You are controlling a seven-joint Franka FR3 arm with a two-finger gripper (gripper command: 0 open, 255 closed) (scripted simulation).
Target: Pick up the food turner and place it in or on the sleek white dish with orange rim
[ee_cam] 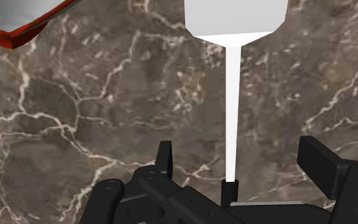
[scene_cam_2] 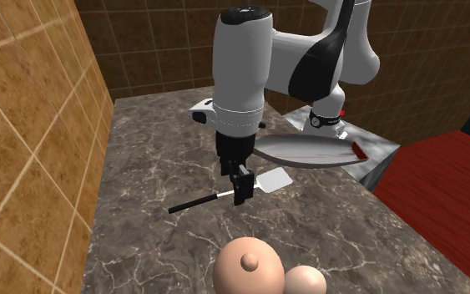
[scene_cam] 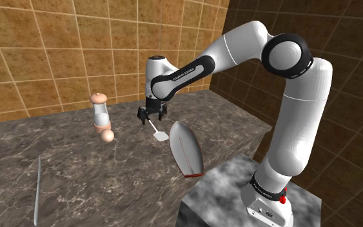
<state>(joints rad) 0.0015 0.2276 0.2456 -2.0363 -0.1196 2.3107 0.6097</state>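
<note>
Black fingers [ee_cam: 165, 156] of the gripper [ee_cam: 241, 159] stand wide apart, gripping nothing, astride the food turner [ee_cam: 233, 95]; best centre its shaft, close firmly, then lift toward the dish [scene_cam: 185, 149].

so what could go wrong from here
1. The jaws stand open astride the thin handle of the turner; so narrow a shaft could twist once gripped, letting the blade droop.
2. The dish lies right beside the blade, close to the counter edge; a low swing might nudge it off.
</note>
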